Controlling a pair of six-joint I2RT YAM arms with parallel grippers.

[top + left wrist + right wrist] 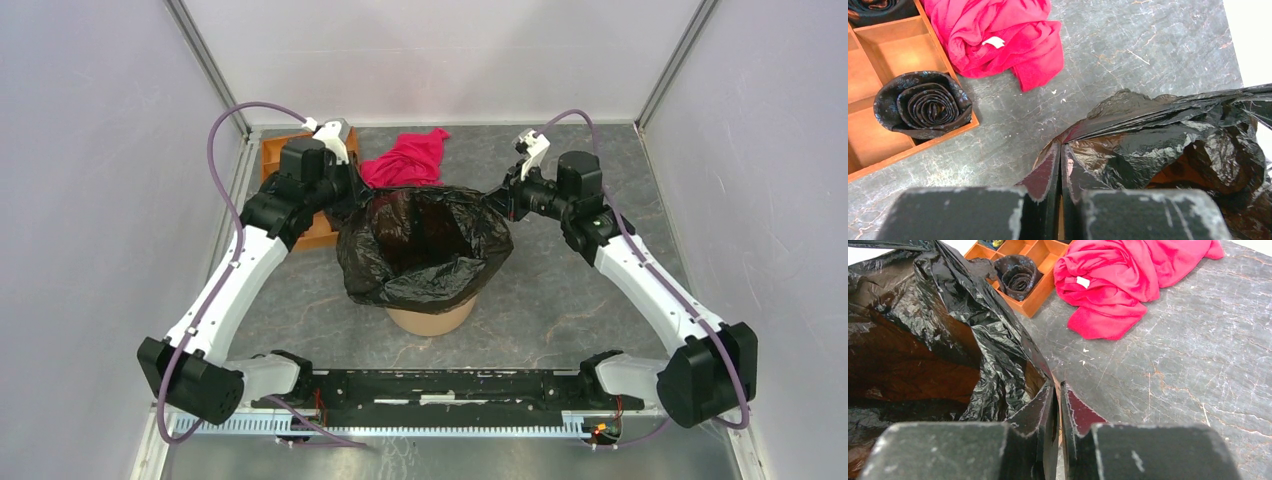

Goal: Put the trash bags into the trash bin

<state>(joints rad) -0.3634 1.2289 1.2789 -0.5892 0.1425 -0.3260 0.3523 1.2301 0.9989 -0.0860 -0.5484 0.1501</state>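
Observation:
A big glossy black trash bag (425,245) is spread open over the round orange-brown trash bin (432,319); only the bin's lower part shows below the film. My left gripper (354,196) is shut on the bag's left rim, and in the left wrist view (1062,149) the film (1158,145) fans out from the closed tips. My right gripper (497,203) is shut on the bag's right rim, seen in the right wrist view (1058,387) with the bag (923,325) to its left. The bag's mouth is stretched between both grippers.
A red-pink cloth (408,158) lies behind the bag, also in the wrist views (998,37) (1118,280). An orange compartment tray (277,157) stands at the back left, holding a dark rolled item (923,102) (1018,272). Walls close in on both sides.

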